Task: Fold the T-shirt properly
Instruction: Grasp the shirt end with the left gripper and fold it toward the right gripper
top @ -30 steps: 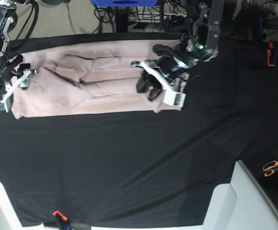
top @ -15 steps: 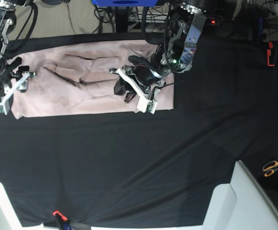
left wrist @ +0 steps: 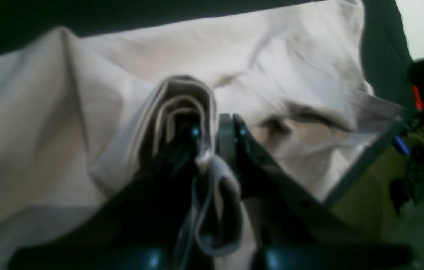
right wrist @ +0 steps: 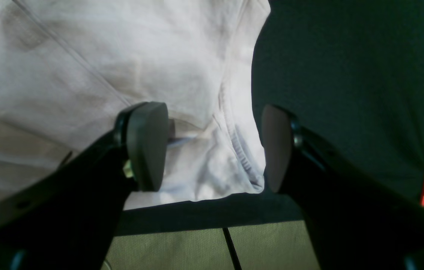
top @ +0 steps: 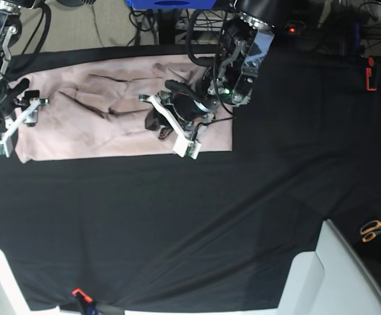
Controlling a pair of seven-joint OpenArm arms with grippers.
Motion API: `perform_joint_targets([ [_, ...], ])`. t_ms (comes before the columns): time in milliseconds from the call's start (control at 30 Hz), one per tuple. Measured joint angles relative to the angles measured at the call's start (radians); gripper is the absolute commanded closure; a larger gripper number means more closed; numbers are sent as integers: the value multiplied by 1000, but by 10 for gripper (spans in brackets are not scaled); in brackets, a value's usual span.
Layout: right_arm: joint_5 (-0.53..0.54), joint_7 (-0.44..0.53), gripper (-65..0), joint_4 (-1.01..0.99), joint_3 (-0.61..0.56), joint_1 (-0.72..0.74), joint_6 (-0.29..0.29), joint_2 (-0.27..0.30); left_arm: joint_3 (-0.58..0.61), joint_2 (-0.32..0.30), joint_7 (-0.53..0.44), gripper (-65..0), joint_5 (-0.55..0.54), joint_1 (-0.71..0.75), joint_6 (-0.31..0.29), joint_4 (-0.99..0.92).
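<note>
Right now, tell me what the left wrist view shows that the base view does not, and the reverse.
Only the left wrist view shows the left gripper close up, its jaws pinched on a bunched fold of the T-shirt.

Only the base view shows the whole scene: the right gripper at the shirt's far end, the black tablecloth and orange scissors.

Both show the pink shirt and the left gripper over it.

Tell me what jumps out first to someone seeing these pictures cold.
A long pale pink T-shirt stretches across the far side of the black tablecloth. The left end effector is pinched shut on a bunched fold near the shirt's middle, while the right end effector hangs open over its other end.
</note>
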Motion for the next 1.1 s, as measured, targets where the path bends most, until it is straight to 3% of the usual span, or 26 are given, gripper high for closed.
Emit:
perform_joint_targets([
  [133,0,0,-377,0,0,0,0,0,0,0,1,0,1,0,0,-2],
  [333,0,0,-377,0,-2,0,0,0,3,4,2,-229,-2,0,-2,4],
  [533,0,0,-377,0,-3,0,0,0,116,8,10,-400,-3,-11,-6,5],
  [733,0,0,-377,0,-3,1,0,0,141,14,7,-581,-3,-56,-5,9],
  [833,0,0,-377,0,-3,1,0,0,148,37,9,-611,-2,-77,-3,16],
  [1100,-1,0,-377,0,-6,2,0,-2,348,58,17,-602,-3,-203,-6,37],
])
